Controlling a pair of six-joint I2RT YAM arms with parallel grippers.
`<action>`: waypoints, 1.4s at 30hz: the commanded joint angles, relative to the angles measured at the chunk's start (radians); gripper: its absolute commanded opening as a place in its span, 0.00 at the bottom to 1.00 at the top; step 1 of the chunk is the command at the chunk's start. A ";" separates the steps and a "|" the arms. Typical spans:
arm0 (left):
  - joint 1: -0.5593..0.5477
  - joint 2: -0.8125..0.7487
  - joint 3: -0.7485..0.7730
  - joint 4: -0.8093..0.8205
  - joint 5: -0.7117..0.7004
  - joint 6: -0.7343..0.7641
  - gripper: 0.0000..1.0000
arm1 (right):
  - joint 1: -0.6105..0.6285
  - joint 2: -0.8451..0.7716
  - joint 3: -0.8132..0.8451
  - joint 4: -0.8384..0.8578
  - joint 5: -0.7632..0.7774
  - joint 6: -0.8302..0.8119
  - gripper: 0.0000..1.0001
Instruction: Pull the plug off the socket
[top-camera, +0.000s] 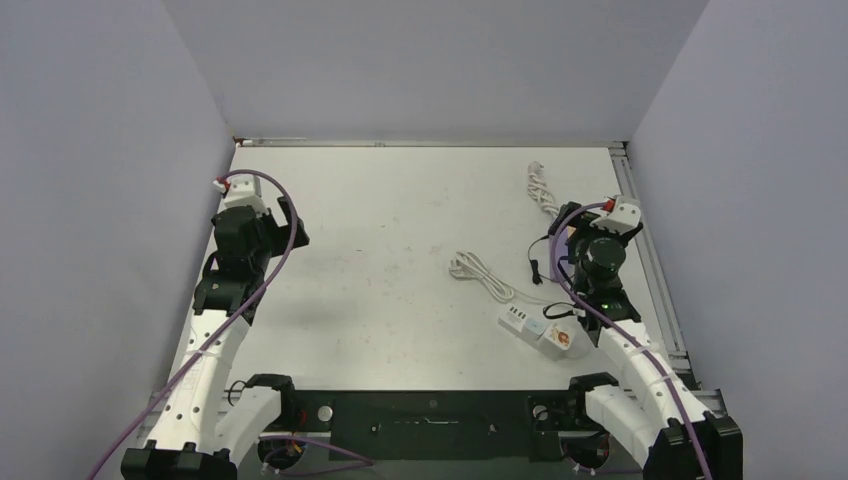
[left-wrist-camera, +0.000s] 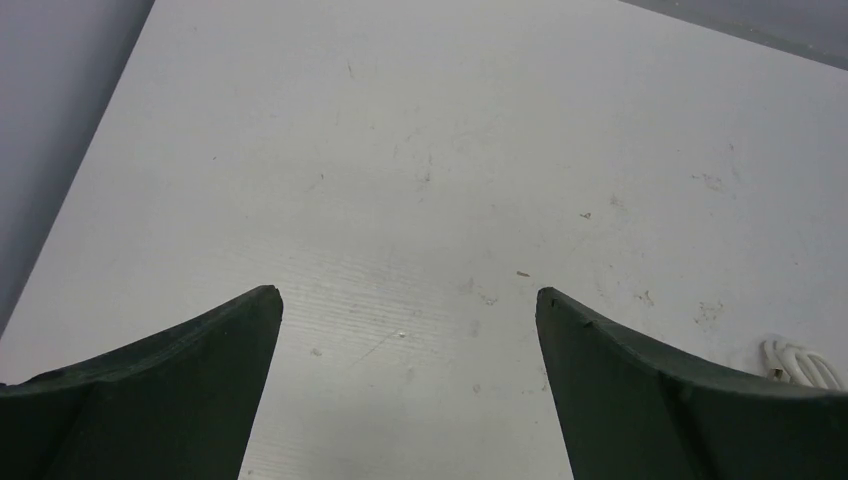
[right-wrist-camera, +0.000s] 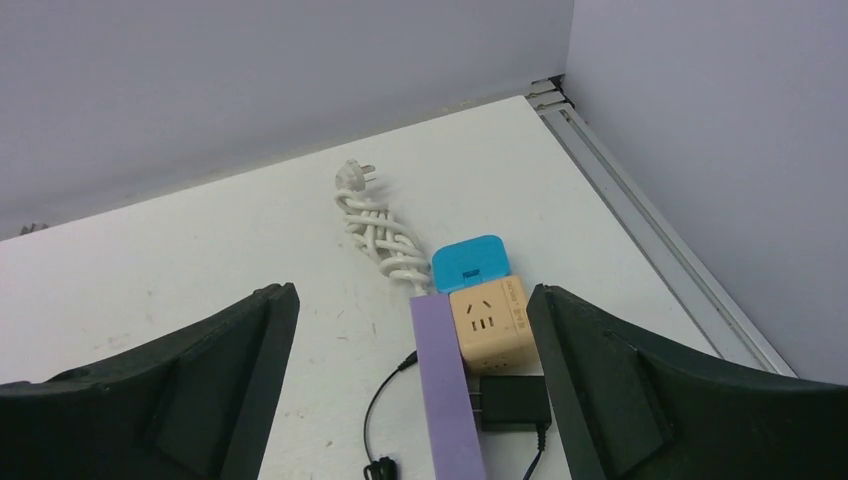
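Right end effector poised over the socket, spread wide and gripping nothing.

The black plug sits low and right of centre in the right wrist view. It appears seated in the right side of the purple power strip, which lies on the bench near the right-hand rail. The fingers stand either side of the pair, probably so that one closing move can catch the plug. The purple strip lies just left of a tan cube, and a knotted white cord trails toward the upper middle. The left end effector hangs released over the bench at the left of the top view, likely parked out of the way, though the power strip may need steadying.
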 joint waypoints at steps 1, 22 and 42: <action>0.004 -0.001 0.028 0.013 -0.009 -0.020 0.96 | -0.002 -0.071 0.061 -0.190 0.041 0.103 0.90; 0.001 0.023 -0.004 0.042 0.173 0.015 0.96 | 0.172 0.220 0.174 -0.482 -0.361 0.099 1.00; 0.000 0.055 0.000 0.049 0.297 0.007 0.96 | 0.309 0.521 0.286 -0.504 -0.411 0.046 0.65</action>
